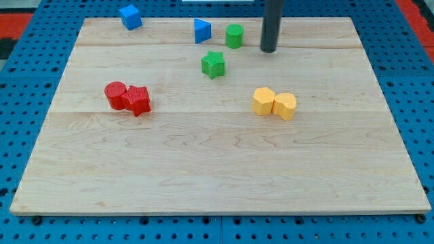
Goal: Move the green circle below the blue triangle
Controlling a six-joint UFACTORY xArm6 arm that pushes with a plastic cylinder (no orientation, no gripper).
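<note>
Green circle (234, 35) sits at view's top, just right of blue triangle (202, 31), not below it; my tip (268, 50), a bare rod holding nothing, stands near its right, likely staged to push it around, green star (213, 64) crowding the target spot.

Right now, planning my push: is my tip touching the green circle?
Apart. The camera view shows bare wood between my tip and the green circle, which sits to the tip's left beside the blue triangle.
</note>
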